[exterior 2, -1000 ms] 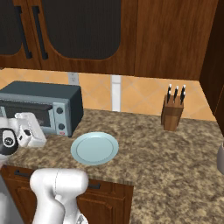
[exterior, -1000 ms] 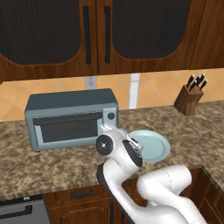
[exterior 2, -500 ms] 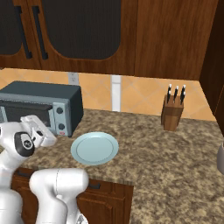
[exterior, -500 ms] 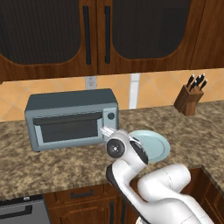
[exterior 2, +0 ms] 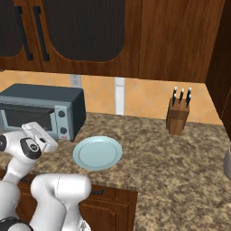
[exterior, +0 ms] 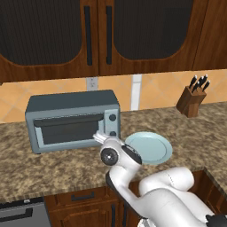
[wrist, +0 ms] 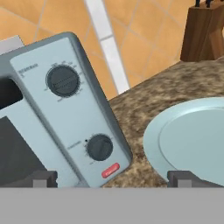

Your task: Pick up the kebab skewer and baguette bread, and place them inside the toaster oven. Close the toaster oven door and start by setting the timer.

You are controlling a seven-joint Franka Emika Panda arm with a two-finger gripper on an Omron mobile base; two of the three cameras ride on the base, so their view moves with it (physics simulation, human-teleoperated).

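The arm bends low over the counter edge, gripper (wrist: pixel 112 178) spread wide and empty, pointing at the toaster oven (exterior: pixel 71 119) knob panel. The toaster oven door (exterior: pixel 68 133) is shut. A plate (exterior: pixel 150 146) lies at the gripper's three o'clock.

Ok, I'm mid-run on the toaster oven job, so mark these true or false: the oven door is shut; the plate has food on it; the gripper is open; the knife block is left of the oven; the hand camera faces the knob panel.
1. The toaster oven door is shut. True.
2. The plate has food on it. False: it lies bare on the counter.
3. The gripper is open. True: the fingertips stand wide apart with nothing between them.
4. The knife block stands left of the toaster oven. False: it stands well to the right, past the plate.
5. The hand view faces the two knobs. True.
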